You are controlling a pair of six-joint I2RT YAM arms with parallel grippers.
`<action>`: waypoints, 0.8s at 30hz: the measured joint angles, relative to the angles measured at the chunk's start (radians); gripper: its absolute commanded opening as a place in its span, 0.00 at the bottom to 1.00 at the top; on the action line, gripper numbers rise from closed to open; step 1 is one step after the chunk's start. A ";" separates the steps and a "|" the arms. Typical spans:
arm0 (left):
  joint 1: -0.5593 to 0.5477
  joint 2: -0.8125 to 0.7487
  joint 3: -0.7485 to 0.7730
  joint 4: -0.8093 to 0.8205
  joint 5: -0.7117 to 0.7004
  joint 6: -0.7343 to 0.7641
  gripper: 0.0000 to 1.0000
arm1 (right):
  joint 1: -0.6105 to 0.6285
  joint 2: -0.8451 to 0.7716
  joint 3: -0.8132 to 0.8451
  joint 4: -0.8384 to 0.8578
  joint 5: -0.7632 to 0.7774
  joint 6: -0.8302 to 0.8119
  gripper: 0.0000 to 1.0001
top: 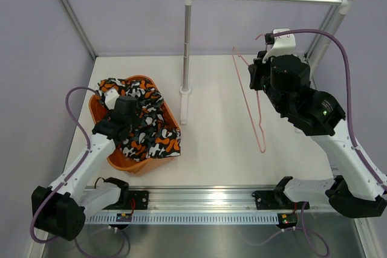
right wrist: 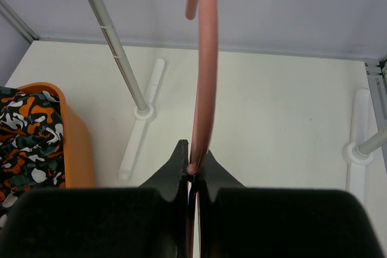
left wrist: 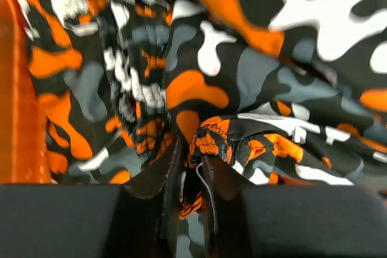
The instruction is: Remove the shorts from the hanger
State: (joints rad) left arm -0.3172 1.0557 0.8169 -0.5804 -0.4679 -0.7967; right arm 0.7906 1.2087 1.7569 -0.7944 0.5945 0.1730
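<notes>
- The left gripper has its 2 fingers drawn close together, pinching a bunched fold of the shorts between the tips.
- Ahead of and on both sides of those fingers, the camouflage cloth fills almost the whole left wrist view. The orange basket wall shows only far to the fingers' left.
- From above, the shorts lie heaped in the basket, with 1 part draped over its right rim, right under the left gripper.
- The right gripper is closed tight on the hanger, with the pink wire clamped between the 2 fingertips.
- From the pinch, the wire rises straight ahead of the fingers and curls over at its end.
- The hanger is bare and well apart from the shorts.
- Beyond the right fingers and to their left stands 1 post of the silver rail, on its white foot on the table.
</notes>
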 measured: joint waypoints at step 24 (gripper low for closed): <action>0.011 -0.230 0.085 -0.087 0.305 0.091 0.99 | -0.081 0.033 -0.014 -0.011 -0.158 -0.031 0.00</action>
State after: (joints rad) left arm -0.3061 0.8261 0.9020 -0.6678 -0.1627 -0.7059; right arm 0.7094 1.2419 1.7432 -0.8051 0.4366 0.1421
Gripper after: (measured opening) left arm 0.988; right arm 0.060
